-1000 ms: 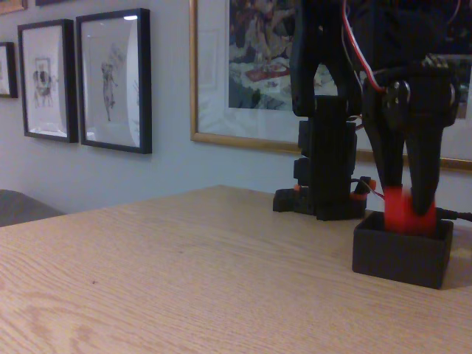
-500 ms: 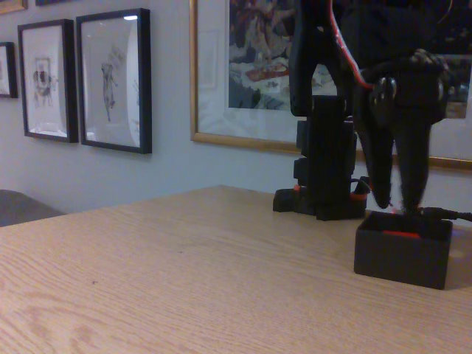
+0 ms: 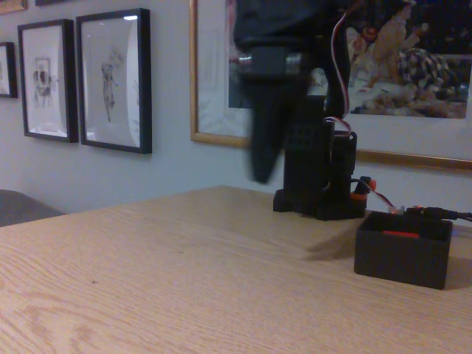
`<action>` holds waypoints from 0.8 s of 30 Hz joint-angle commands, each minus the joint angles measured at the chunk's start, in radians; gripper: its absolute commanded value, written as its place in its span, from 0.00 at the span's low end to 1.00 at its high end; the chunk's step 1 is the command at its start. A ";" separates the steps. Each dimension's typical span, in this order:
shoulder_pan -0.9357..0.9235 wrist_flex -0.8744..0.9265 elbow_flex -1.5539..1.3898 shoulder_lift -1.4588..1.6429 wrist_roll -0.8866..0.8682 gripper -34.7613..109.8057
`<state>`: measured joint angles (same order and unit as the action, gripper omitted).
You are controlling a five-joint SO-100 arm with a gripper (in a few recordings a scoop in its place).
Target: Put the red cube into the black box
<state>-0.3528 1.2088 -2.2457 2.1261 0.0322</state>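
Fixed view: wood-grain table (image 3: 147, 280), framed pictures (image 3: 114, 80) on pale wall

I am facing a pale wall (image 3: 169, 158) rising behind the light wooden tabletop (image 3: 184, 273). Black-framed drawings (image 3: 82, 80) are hanging left of a large gold-framed painting (image 3: 369, 77). Dim, even light is falling across the wood grain.

Blur and hidden parts

The claw (image 3: 262, 158) is motion-blurred, its jaws unreadable; the red cube (image 3: 400, 234) shows as a sliver above the black box (image 3: 402, 258) wall.
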 commanded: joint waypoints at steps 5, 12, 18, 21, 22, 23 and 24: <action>0.201 -0.020 -0.114 0.115 -0.020 0.30; 0.270 -0.135 -0.307 0.282 0.009 0.27; 0.301 -0.138 -0.324 0.313 -0.005 0.27; 0.293 -0.146 -0.327 0.305 -0.002 0.26; 0.290 -0.150 -0.330 0.302 0.000 0.26; 0.288 -0.158 -0.336 0.301 0.002 0.26; 0.288 -0.163 -0.341 0.299 0.003 0.26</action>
<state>-0.0460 1.0523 -2.5648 2.4176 0.0199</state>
